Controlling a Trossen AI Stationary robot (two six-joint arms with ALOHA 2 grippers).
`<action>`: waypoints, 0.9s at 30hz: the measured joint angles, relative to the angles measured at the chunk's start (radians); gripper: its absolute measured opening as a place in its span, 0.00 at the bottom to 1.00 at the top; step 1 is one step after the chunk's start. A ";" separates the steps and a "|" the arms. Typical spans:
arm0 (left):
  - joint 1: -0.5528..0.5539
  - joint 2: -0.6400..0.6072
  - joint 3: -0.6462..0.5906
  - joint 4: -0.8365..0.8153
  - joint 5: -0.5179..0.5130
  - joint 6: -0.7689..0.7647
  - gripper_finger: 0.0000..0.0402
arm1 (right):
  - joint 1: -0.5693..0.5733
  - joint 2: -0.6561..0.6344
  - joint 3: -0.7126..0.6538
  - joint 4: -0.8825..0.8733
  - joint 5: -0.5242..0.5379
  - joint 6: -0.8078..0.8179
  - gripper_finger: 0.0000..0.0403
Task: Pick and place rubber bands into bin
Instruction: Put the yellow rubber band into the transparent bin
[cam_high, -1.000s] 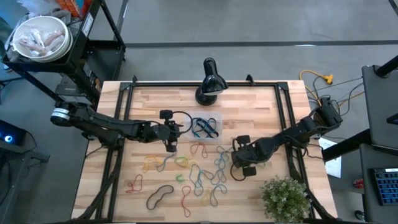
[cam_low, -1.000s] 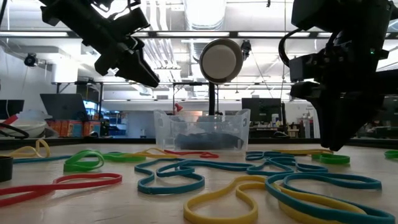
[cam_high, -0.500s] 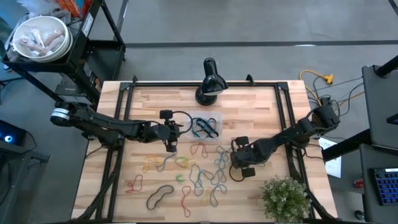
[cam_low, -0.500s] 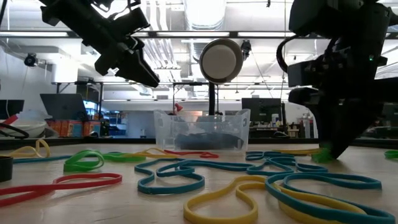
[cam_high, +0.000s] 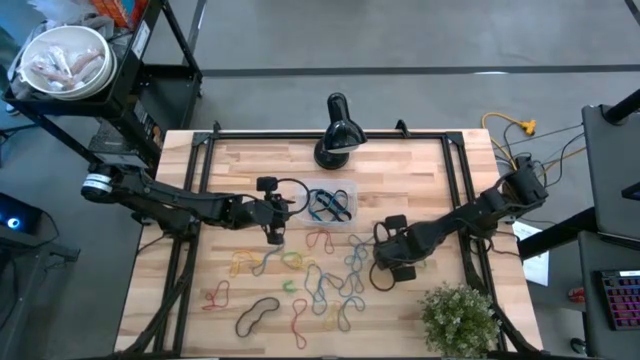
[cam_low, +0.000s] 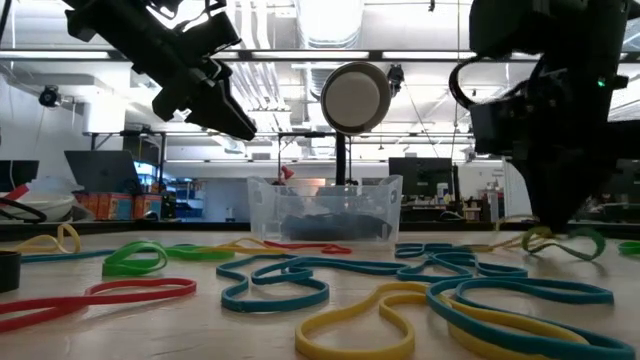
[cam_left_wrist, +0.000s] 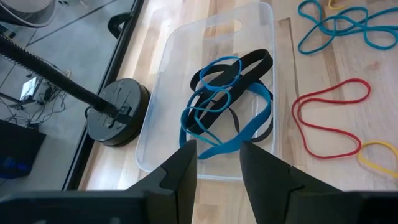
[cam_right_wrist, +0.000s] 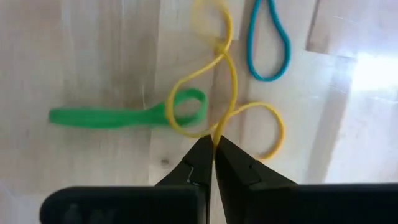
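Many coloured rubber bands (cam_high: 320, 282) lie loose on the wooden table. The clear bin (cam_high: 332, 205) (cam_left_wrist: 163, 93) stands at the table's middle and holds blue and black bands (cam_left_wrist: 227, 93). My right gripper (cam_high: 386, 264) (cam_right_wrist: 213, 148) points down at the table right of the pile, shut on a yellow band (cam_right_wrist: 214, 74). That band is tangled with a green band (cam_right_wrist: 118, 116) (cam_low: 585, 243). My left gripper (cam_high: 275, 226) (cam_left_wrist: 217, 163) hangs open in the air just left of the bin, holding nothing. My right gripper pinches one strand of the yellow band (cam_right_wrist: 219, 132) between its two fingertips, where the band's loops cross. The fingers come from above, pointing down. The band's loops spread out on the table beyond the fingers, one passing through the green band's end.
A black lamp on a round base (cam_high: 337, 135) (cam_left_wrist: 115, 115) stands behind the bin. A potted plant (cam_high: 460, 315) sits at the near right corner. A white bowl (cam_high: 65, 60) rests on a stand off the table's far left. A blue band (cam_right_wrist: 268, 43) lies near the yellow one.
My right gripper has tipped steeper toward the table and shut on the yellow band. The yellow and green bands have shifted under it and now show as small raised loops beside the fingers in the low view.
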 joint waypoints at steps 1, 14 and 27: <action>0.000 0.000 0.000 0.000 0.000 0.000 0.27 | 0.000 -0.007 0.006 -0.005 0.002 0.001 0.02; 0.000 0.000 -0.002 -0.001 0.000 -0.001 0.27 | 0.013 -0.126 0.130 -0.014 0.240 -0.071 0.02; 0.000 0.000 -0.002 0.000 0.000 -0.001 0.27 | 0.004 -0.127 0.357 0.016 0.569 -0.387 0.02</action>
